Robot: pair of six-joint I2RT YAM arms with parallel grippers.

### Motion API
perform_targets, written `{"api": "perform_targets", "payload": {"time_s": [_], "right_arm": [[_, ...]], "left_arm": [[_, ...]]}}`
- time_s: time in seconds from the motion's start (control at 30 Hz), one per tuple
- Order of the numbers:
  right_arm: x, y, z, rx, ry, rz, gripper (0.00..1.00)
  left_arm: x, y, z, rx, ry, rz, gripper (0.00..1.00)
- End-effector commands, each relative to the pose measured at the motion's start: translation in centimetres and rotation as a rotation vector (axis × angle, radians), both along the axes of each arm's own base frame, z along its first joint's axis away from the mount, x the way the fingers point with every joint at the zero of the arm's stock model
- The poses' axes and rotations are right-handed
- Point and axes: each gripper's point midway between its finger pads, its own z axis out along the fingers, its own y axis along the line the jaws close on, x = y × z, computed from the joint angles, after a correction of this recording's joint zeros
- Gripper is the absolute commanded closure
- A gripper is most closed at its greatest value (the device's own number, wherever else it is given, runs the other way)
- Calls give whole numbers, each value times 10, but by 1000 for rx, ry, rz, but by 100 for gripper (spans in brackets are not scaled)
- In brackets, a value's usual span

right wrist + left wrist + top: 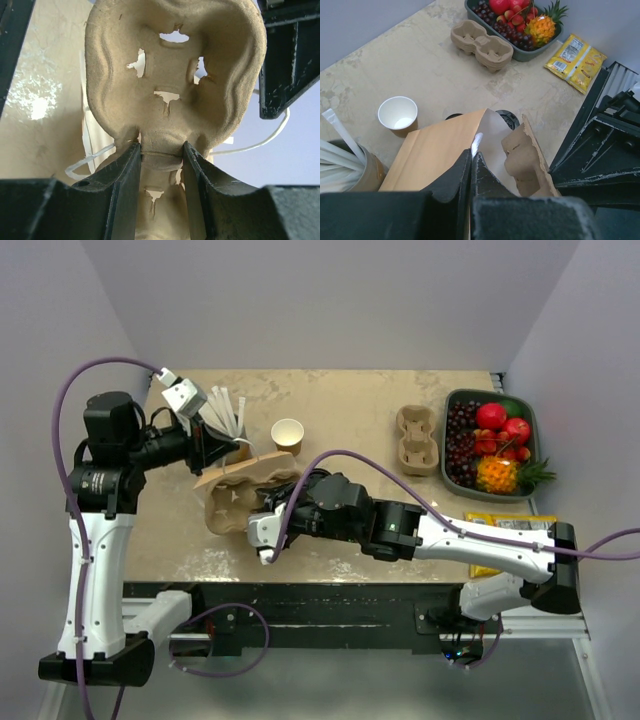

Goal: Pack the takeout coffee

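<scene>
My left gripper (213, 448) (471, 160) is shut on the white handle of the brown paper bag (255, 468) (435, 150), which is upright with its mouth held open. My right gripper (250, 515) (161, 150) is shut on the middle ridge of a pulp cup carrier (232, 508) (525, 160) (170, 75), held tilted at the bag's mouth. Its cup pockets look empty. The takeout coffee is not clearly in view. A dark round rim (509, 118) peeks out behind the bag's edge, and I cannot tell whether it is the black lid.
A lidless brown cup (287, 435) (397, 115) stands just beyond the bag. A cup of white straws (232, 430) (350, 165) is by the left gripper. A second carrier (418, 440) (482, 42), a fruit tray (447, 455) (530, 54) and a yellow packet (505, 525) (575, 60) are at the right.
</scene>
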Motion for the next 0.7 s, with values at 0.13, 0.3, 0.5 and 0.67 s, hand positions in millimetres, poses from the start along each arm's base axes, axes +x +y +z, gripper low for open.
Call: {"api": "perform_targets", "payload": {"time_s": [0.13,0.3,0.5,0.67], "right_arm": [[3,3,-2,-52,58,-48,92],[7,4,-16,-122,-14,-30,95],[12,-1,-17,-167,-77,-35,97],[1,-3,-9,-164,-135,50,96]], "left_arm": [[-12,-9,25,-66,-53,-44,100],[-15,-10,20,-70,-42,-54,100],[-18,-9,11,-60,-30,-51,100],[-19,-8,1,-51,-18,-52,100]]}}
